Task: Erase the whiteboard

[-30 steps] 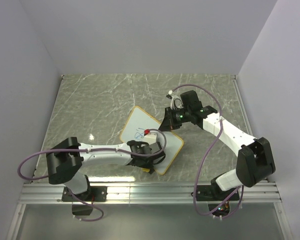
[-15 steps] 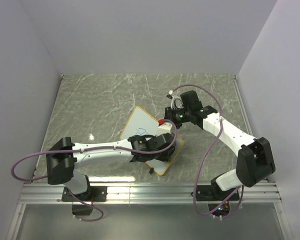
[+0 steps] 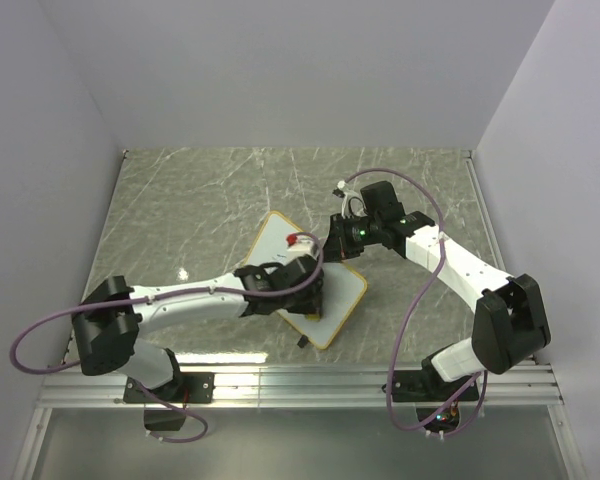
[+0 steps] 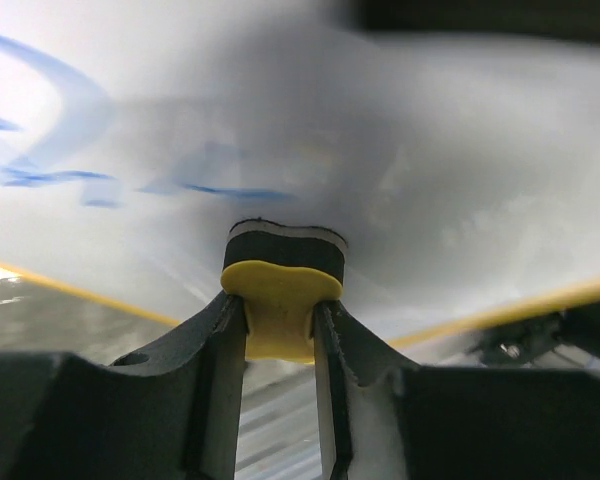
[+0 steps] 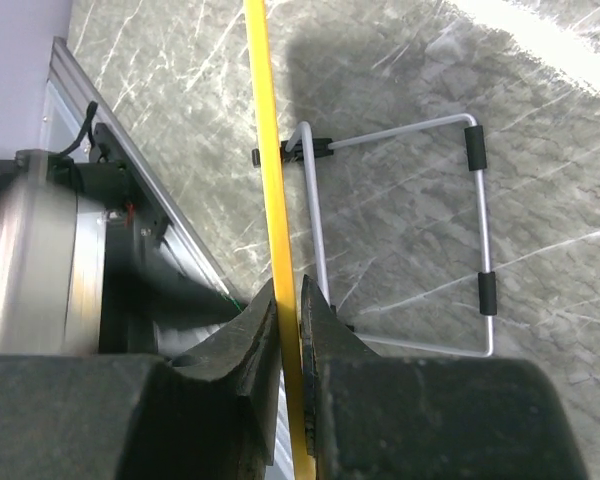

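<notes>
The whiteboard (image 3: 344, 288), white with a yellow rim, lies tilted on the marble table at centre. My left gripper (image 3: 307, 306) is over its near part, shut on the yellow bone-shaped eraser (image 4: 279, 305), whose black pad presses on the white surface (image 4: 440, 150). Blue scribbles (image 4: 65, 165) show to the left of the eraser. My right gripper (image 3: 337, 244) is shut on the board's far right edge; the yellow rim (image 5: 268, 150) runs between its jaws (image 5: 288, 292).
The board's wire stand (image 5: 400, 125) with black sleeves shows behind it in the right wrist view. The metal rail (image 3: 300, 382) runs along the table's near edge. Grey walls stand on three sides. Purple cables loop off both arms.
My left gripper has swept with the eraser across the board, first to the right, then back toward the left. The blue scribble seen earlier from above is now under the arm. The right arm has not moved.
</notes>
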`<state>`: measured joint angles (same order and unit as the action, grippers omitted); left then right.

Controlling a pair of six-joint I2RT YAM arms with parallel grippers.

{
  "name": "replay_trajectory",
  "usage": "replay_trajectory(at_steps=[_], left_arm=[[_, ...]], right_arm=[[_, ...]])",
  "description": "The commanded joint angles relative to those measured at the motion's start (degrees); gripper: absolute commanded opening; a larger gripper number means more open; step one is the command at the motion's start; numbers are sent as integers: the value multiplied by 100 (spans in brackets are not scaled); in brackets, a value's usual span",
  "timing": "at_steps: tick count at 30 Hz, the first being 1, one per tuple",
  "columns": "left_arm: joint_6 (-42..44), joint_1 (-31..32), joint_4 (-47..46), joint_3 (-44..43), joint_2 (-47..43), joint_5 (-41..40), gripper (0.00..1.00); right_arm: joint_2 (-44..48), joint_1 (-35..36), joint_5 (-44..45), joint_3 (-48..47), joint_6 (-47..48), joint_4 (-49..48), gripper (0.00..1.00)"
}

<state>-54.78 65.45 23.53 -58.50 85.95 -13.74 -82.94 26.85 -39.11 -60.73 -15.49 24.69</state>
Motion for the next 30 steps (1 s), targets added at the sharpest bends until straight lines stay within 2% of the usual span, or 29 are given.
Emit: replay_trajectory(at_steps=[1, 5, 6, 9, 14, 18, 21, 30], left_arm=[[2, -917, -77, 383, -26, -226, 0], [345, -1315, -41, 121, 219, -94, 0], [450, -1324, -15, -194, 307, -85, 0], [1003, -1097, 2, -1030, 668, 90, 0], [1225, -393, 152, -2225, 1327, 213, 0], [1207, -375, -6, -2166, 1171, 232, 0], [1128, -612, -94, -1929, 811, 214, 0], [1145, -2262, -551, -857, 290, 538, 0]], right_arm=[[190, 75, 70, -71, -429, 458, 0], [225, 75, 88, -53, -420, 502, 0], [243, 66, 97, -62, -420, 511, 0], [234, 66, 123, -88, -411, 546, 0], [164, 66, 132, -176, -385, 607, 0], [155, 66, 158, -194, -359, 634, 0], [155, 75, 150, -132, -367, 590, 0], [129, 75, 167, -88, -367, 590, 0]])
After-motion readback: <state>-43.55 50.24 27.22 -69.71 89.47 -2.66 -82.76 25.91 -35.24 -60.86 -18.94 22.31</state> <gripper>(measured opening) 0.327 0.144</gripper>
